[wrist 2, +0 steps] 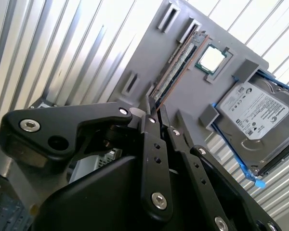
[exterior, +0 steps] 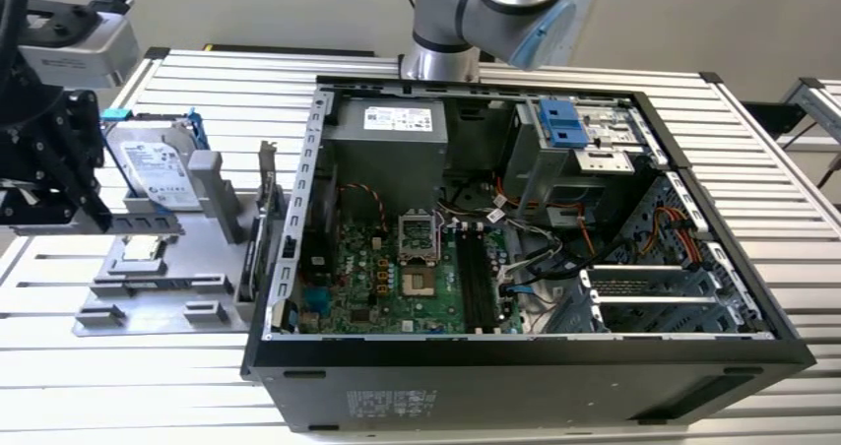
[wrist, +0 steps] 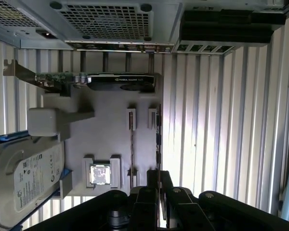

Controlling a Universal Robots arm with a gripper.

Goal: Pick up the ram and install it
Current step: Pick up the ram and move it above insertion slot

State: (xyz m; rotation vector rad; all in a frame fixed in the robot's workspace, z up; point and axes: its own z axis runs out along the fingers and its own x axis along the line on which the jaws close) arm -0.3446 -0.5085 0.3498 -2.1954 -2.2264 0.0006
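We see the ram (wrist 2: 176, 67), a long, thin dark circuit-board stick, lifted out of its slot and held above the flat grey plastic tray (exterior: 211, 268). On the tray lies the small square silver processor chip (wrist 2: 212, 58), and past that the silver hard drive in its blue frame (wrist 2: 253, 115). A dark graphics card with a metal bracket (wrist: 115, 81) stands along the tray's edge nearest the open black computer case (exterior: 526, 371). Tray and case both sit on the ribbed aluminium table (exterior: 132, 386), the tray towards the exterior view's left. Our black hand (wrist 2: 155, 107) hangs over the tray with its tip around the middle of the ram. Its fingers (wrist 2: 151, 144) are drawn together with the stick held between them
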